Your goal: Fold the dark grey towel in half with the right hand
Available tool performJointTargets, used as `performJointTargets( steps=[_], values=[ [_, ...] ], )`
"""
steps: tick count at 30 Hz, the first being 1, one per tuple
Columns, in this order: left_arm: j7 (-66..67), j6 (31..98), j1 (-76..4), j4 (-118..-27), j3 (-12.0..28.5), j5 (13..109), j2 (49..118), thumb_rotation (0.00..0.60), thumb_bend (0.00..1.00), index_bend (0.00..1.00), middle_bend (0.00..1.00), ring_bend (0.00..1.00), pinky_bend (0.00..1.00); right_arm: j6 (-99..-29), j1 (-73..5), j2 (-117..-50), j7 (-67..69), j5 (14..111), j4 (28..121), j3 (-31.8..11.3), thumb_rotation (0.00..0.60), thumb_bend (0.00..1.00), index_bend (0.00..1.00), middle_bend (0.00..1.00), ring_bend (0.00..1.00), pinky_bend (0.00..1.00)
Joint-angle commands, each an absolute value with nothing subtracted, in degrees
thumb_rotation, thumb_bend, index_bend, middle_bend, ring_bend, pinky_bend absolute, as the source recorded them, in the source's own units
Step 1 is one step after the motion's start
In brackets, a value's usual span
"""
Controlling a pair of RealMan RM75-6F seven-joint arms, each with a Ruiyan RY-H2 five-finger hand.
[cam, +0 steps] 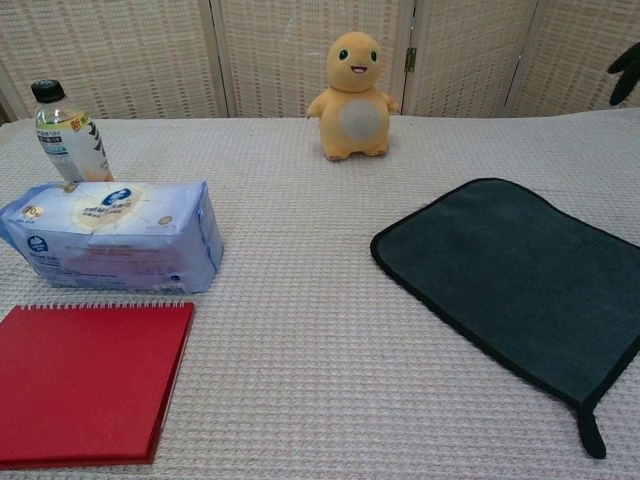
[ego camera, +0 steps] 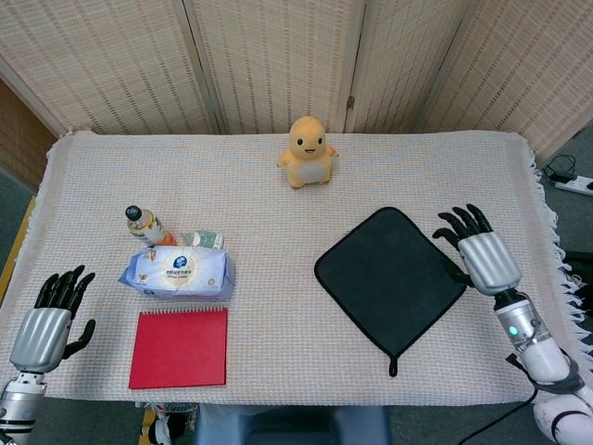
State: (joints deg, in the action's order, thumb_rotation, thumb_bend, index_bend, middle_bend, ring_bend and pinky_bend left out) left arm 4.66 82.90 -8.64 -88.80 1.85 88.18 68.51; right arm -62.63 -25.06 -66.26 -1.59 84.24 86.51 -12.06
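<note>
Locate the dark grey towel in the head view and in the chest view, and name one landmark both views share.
Head view: the dark grey towel lies flat right of centre, turned like a diamond, its hanging loop pointing toward the near table edge.
Chest view: the towel fills the right side, running off the right edge, loop at bottom right.
Shared landmark: the yellow plush toy, behind and left of the towel in both.

Dark grey towel (ego camera: 390, 281), black-edged, flat and unfolded, diamond-wise on table's right.
</note>
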Motion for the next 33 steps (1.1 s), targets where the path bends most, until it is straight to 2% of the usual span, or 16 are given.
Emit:
performJointTargets(
  steps=[1, 7, 18, 33],
  values=[
    [4.56, 82.95, -8.63, -88.72, 1.91, 88.08, 68.49, 0.6, 0.51, 0.0, 0.0, 0.0, 0.0, -53.62, -32.89, -70.29, -3.25, 79.08, 81.93, -15.17, 0.6, 0.47, 0.37, 0.18, 0.09, 0.0],
    [4.36, 82.58, -8.54, -88.5, 2.18, 86.82, 68.13, 0.6, 0.51, 0.0, 0.0, 0.0, 0.0, -46.11, -39.75, -76.45, -3.04, 75.82, 75.38, -15.74, 0.6, 0.47, 0.38, 0.18, 0.08, 0.0],
    [3.13, 83.68, -8.01, -88.85, 2.53, 86.43, 67.29, 0.6, 0.5, 0.0, 0.0, 0.0, 0.0, -38.48, -48.38, -88.08, -2.75, 75.43, 61.68, -13.48, 0.6, 0.47, 0.38, 0.16, 0.06, 0.0],
    [1.33, 84.58, -7.81, -88.76, 2.6, 87.08, 66.84, 0.6, 0.5, 0.0, 0.0, 0.0, 0.0, -34.49, -54.39, -97.68, -9.2, 73.42, 51.15, -11.4, 0.6, 0.47, 0.4, 0.15, 0.05, 0.0]
  ],
)
